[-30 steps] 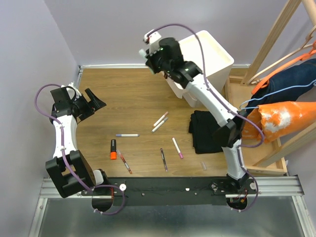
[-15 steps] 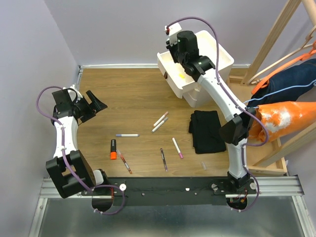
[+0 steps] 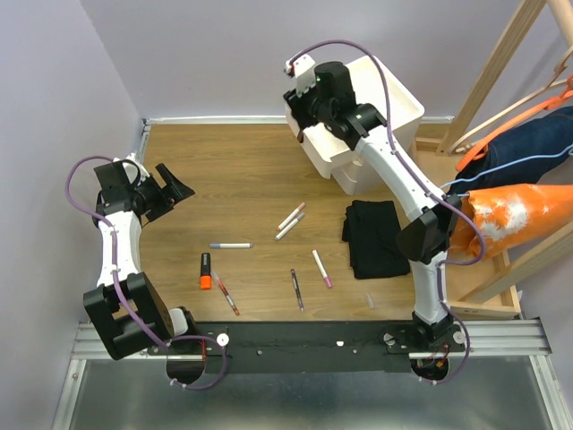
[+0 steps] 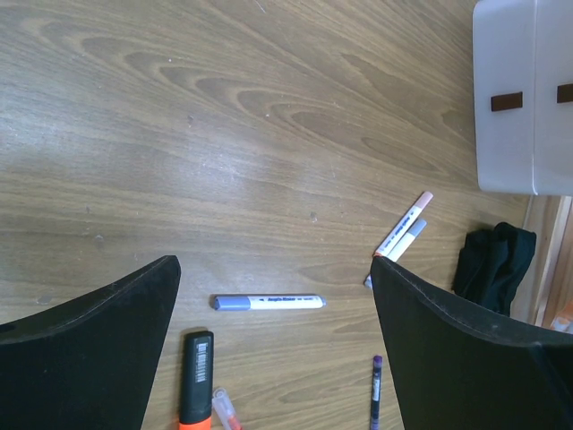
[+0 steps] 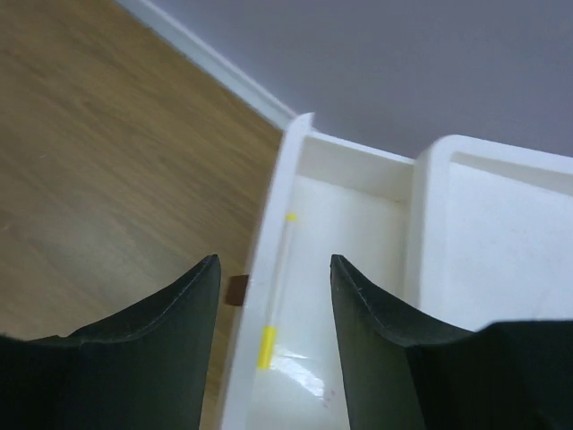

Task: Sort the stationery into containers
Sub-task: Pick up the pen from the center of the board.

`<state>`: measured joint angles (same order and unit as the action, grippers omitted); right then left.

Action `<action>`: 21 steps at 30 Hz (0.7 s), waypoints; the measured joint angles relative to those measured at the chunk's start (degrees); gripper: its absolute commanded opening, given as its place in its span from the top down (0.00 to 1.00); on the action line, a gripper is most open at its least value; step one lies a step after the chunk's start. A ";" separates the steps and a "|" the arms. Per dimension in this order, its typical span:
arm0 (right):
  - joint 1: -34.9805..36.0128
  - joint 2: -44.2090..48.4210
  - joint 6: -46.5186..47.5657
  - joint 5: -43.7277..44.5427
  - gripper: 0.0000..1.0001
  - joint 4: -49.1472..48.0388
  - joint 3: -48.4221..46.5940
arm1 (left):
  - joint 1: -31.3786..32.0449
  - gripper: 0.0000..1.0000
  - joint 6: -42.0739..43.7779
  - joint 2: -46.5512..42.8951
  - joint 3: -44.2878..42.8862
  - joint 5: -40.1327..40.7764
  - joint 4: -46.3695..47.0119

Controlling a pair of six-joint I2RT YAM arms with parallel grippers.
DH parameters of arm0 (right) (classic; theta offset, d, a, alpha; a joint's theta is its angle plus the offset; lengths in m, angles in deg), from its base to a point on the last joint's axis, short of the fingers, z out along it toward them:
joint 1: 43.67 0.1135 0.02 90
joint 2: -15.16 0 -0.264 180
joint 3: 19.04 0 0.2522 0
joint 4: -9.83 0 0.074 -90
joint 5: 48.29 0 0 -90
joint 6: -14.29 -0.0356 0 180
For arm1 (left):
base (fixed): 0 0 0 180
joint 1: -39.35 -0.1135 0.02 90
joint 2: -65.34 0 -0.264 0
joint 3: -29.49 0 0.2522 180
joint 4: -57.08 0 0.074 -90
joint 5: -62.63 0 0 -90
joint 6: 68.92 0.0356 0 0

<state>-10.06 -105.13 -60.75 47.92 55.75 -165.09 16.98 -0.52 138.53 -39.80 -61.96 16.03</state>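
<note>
Well, the right tool [image 5: 274, 262] gapes empty over the drawer [image 5: 354, 166], left tool [image 4: 275, 262] too; the pens [image 4: 269, 302] look light, slick: pinch mid-barrel.

Soft, even light, faint shadows. Left wrist view: a pale sheen on the table [image 4: 107, 152] above the sharp black fingers [image 4: 89, 358]. Right wrist view: drawer [image 5: 345, 260] between the soft-edged fingers [image 5: 134, 367] glows bright.
</note>
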 measured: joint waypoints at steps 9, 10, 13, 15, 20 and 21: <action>12.72 1.33 11.80 -22.43 0.42 12.20 13.05 | -0.55 0.02 3.96 1.14 -6.10 2.62 -2.47; 14.51 1.31 12.92 -23.54 0.42 12.79 15.17 | -0.81 0.02 4.42 1.46 -7.26 2.97 -2.47; 19.45 0.59 15.76 -25.68 0.45 13.57 19.71 | -1.20 0.02 4.96 1.81 -8.92 3.56 -2.60; 21.66 -0.79 16.63 -25.49 0.46 12.90 20.63 | -1.31 0.02 5.31 1.84 -9.40 3.91 -2.82; 23.47 -6.69 15.54 -23.34 0.49 9.51 18.10 | -1.64 0.02 5.86 1.75 -9.49 4.22 -3.96; 23.56 -7.39 15.41 -23.19 0.49 9.25 17.84 | -1.70 0.02 5.92 1.57 -9.49 4.24 -4.24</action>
<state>13.50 -112.52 -45.34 24.73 65.00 -147.25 15.28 5.40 140.10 -49.28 -57.72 11.79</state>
